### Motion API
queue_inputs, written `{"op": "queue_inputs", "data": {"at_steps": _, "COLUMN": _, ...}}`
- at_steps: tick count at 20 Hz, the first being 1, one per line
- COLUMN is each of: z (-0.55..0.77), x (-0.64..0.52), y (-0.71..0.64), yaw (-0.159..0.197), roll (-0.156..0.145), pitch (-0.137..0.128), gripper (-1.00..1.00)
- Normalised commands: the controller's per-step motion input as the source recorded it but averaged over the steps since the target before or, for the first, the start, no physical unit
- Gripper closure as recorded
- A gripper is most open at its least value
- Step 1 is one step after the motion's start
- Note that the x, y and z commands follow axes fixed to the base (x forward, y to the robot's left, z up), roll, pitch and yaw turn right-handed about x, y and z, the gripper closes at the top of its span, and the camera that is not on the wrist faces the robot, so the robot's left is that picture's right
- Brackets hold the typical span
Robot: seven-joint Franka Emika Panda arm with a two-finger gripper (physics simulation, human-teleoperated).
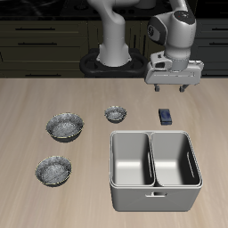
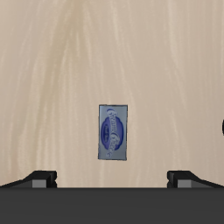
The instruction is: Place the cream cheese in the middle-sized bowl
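The cream cheese (image 1: 166, 115) is a small dark blue box lying flat on the wooden table; the wrist view shows its lighter label facing up (image 2: 112, 132). My gripper (image 1: 172, 86) hangs above the table, a little farther back than the box, open and empty. Its fingertips (image 2: 39, 178) show spread wide apart, with the gripper (image 2: 112, 179) centred over the box's line. The middle-sized bowl (image 1: 53, 169) is a grey speckled metal bowl near the table's front edge, far across the table from the box, and it holds nothing.
A slightly wider speckled bowl (image 1: 65, 126) stands just behind the middle-sized one. A tiny speckled bowl (image 1: 115, 113) stands beside the cream cheese. A grey two-compartment metal bin (image 1: 154, 169) sits just in front of the box.
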Motion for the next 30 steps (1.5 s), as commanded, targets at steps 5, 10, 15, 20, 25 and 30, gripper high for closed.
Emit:
{"op": "queue_inputs", "data": {"at_steps": 5, "z": -0.28, "x": 0.06, "y": -0.04, "yaw": 0.015, "roll": -0.017, "pitch": 0.037, "gripper": -1.0}}
{"op": "queue_inputs", "data": {"at_steps": 10, "z": -0.22, "x": 0.02, "y": -0.02, "yaw": 0.002, "roll": -0.004, "pitch": 0.021, "gripper": -1.0}}
{"op": "queue_inputs", "data": {"at_steps": 15, "z": -0.31, "x": -0.01, "y": -0.02, "yaw": 0.011, "roll": -0.005, "pitch": 0.052, "gripper": -1.0}}
{"op": "queue_inputs", "data": {"at_steps": 20, "z": -0.31, "x": -0.03, "y": 0.01, "yaw": 0.004, "roll": 0.0, "pitch": 0.043, "gripper": -1.0}}
{"op": "queue_inputs", "data": {"at_steps": 25, "z": -0.28, "x": -0.07, "y": 0.0, "yaw": 0.012, "roll": 0.003, "pitch": 0.044, "gripper": -1.0}}
{"op": "queue_inputs", "data": {"at_steps": 30, "z": -0.14, "x": -0.05, "y": -0.02, "yaw": -0.001, "roll": 0.0, "pitch": 0.028, "gripper": -1.0}}
